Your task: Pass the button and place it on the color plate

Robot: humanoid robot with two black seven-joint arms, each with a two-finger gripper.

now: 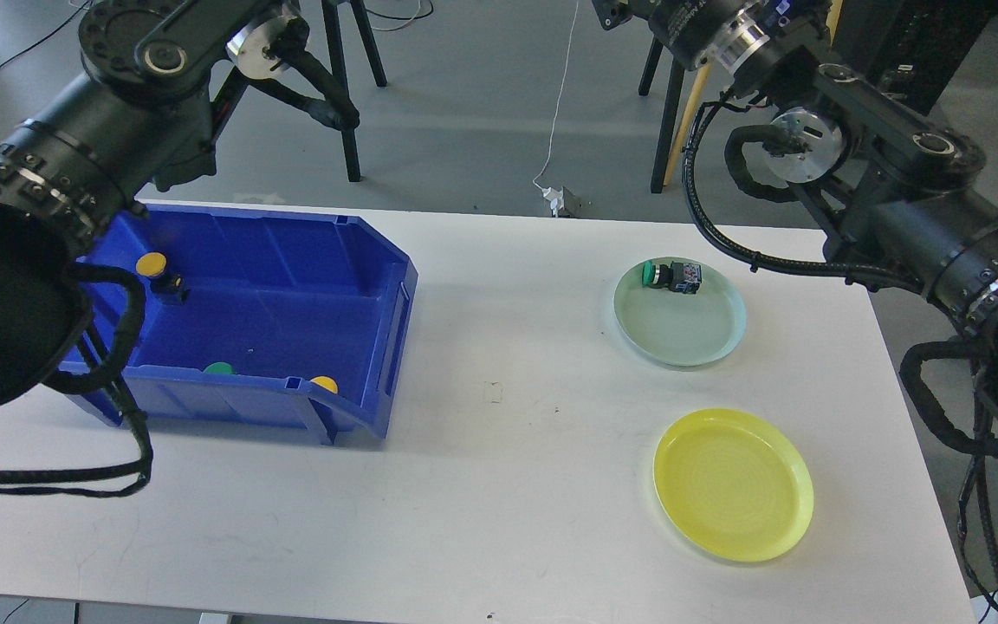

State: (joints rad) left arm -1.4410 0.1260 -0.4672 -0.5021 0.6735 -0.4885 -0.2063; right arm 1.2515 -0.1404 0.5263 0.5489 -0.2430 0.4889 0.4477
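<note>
A green button [670, 276] with a black body lies on its side at the far rim of the pale green plate [681, 338]. The yellow plate [733, 485] in front of it holds nothing. The blue bin [291, 286] at the left holds a yellow button [152, 265] at its far left, and a green button [219, 368] and another yellow button [323, 383] against its near wall. Both black arms rise out of the top of the view, so neither gripper shows.
The white table [499, 451] carries the bin and the two plates. The left arm's thick links and cables overhang the bin's left end. The right arm's links and cable loops hang beyond the table's right edge. Chair legs stand on the floor behind.
</note>
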